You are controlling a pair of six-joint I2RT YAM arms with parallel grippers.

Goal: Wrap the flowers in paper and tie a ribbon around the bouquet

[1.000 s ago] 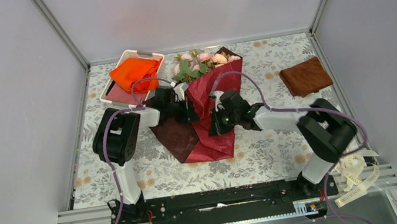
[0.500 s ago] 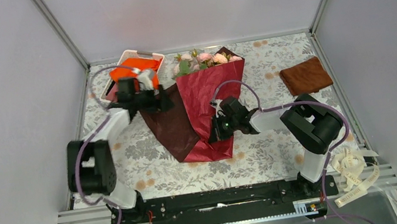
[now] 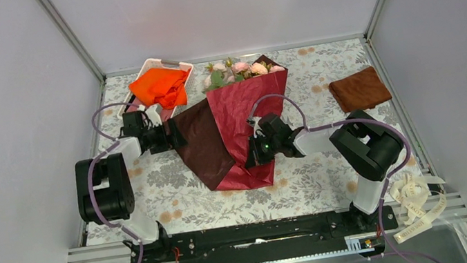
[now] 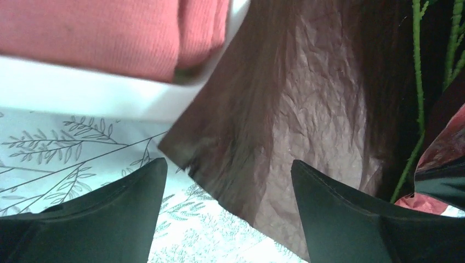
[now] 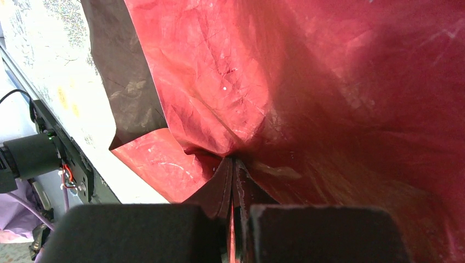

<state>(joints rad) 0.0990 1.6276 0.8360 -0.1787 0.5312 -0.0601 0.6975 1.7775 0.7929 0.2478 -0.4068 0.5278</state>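
The dark red paper (image 3: pixel 244 112) lies folded over the flowers (image 3: pixel 240 70), whose pink heads stick out at its far end. Its dark left flap (image 3: pixel 202 143) lies spread out on the table. My left gripper (image 3: pixel 174 135) is open just left of that flap's corner. In the left wrist view this gripper (image 4: pixel 228 164) holds nothing, and the flap (image 4: pixel 285 109) and green stems (image 4: pixel 418 82) lie ahead of it. My right gripper (image 3: pixel 253 156) is shut on a fold of the paper (image 5: pixel 219 82) near its lower end, with creases meeting at the right gripper (image 5: pixel 233 163). The ribbon (image 3: pixel 420 205) lies coiled on the rail at the near right.
A white tray (image 3: pixel 169 63) holding an orange cloth (image 3: pixel 158 87) stands at the far left, close behind my left gripper; its rim (image 4: pixel 82 87) fills the upper left of the left wrist view. A folded brown cloth (image 3: pixel 358 90) lies at the far right. Grey walls enclose the table.
My left gripper opened, let go of the paper's left flap and drew back to the left. The flap dropped flat. The right gripper stayed shut and pulled back slightly toward the near side.
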